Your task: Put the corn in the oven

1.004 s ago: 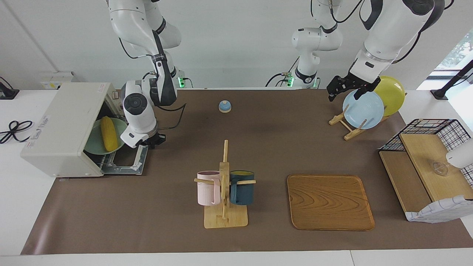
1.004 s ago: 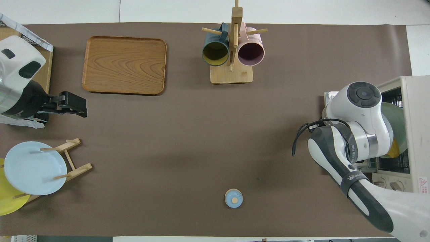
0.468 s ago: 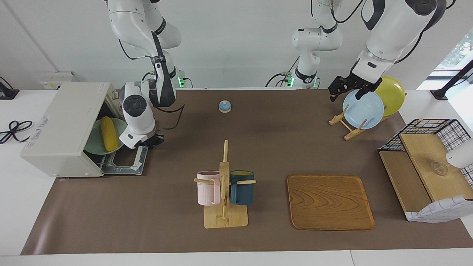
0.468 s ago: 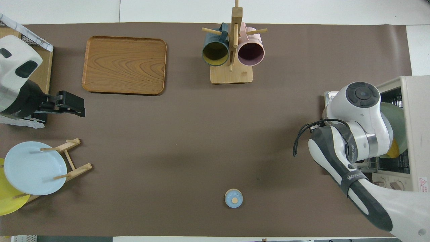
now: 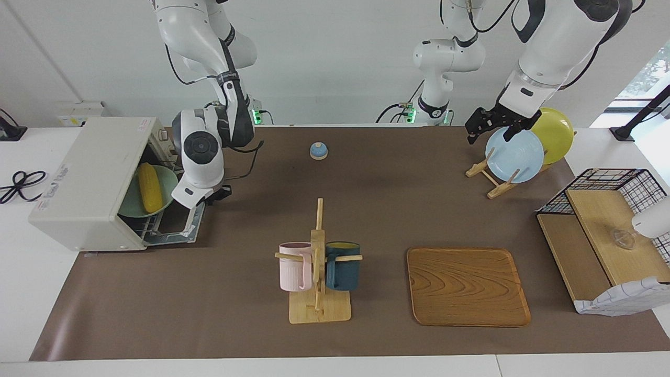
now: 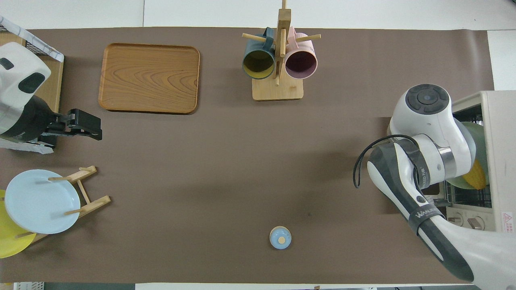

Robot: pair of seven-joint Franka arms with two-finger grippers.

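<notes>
Right gripper (image 5: 212, 196), fingers together and holding nothing, pushes up the outer edge of the oven (image 5: 86, 180) door; the left gripper (image 5: 489, 125), jaws spread and empty, waits in the air between the wooden tray and the plate rack.

By size: the brown mat (image 5: 366, 209) covers most of the table. The oven, a cream-white box, stands at the right arm's end with its door (image 5: 180, 230) partly raised. Next comes the wire-and-wood shelf (image 5: 602, 246) at the left arm's end, then the wooden tray (image 5: 467, 286) lying on the mat. A wooden mug tree (image 5: 318, 262) carries a pink mug (image 5: 294, 272) and a dark blue mug (image 5: 343, 272). The pale blue plate and a yellow plate (image 5: 557, 131) lean in a wooden rack (image 5: 489, 180). Inside the oven a green plate (image 5: 137, 201) sits on the wire rack, and the corn (image 5: 148, 187) lies on that plate. Smallest is a blue bell (image 5: 318, 151), near the robots' edge.
</notes>
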